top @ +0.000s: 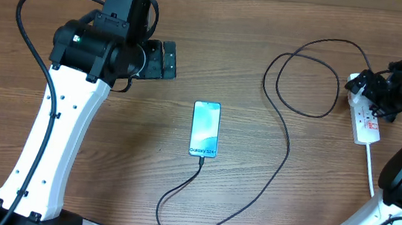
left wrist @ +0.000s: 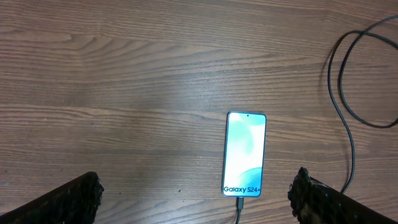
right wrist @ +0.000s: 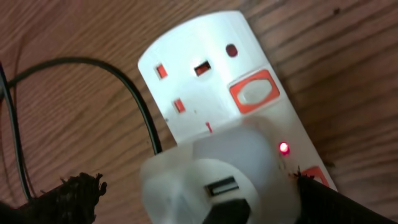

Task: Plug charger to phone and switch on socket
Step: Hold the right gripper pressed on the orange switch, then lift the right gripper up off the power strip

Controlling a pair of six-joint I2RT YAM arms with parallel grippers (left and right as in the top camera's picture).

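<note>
Over the socket (right wrist: 205, 74), the right pincer (right wrist: 193, 186) gapes wide — empty; left pincer (left wrist: 198, 188) likewise, near the phone (left wrist: 245, 152).

Only readable text you'll find: "Galaxy S24+", dark letters on phone (left wrist: 245, 154) screen, low end, legible in left wrist view, smaller overhead. Red markings on socket (top: 368, 128) too tiny, can't read.

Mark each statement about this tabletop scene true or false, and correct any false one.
1. The phone lies screen up. True.
2. The charger cable reaches the phone's lower end. True.
3. The left gripper grips the phone. False: it is open and away from the phone.
4. The phone rests on the socket. False: they lie well apart.
5. A red light glows on the socket. True.
</note>
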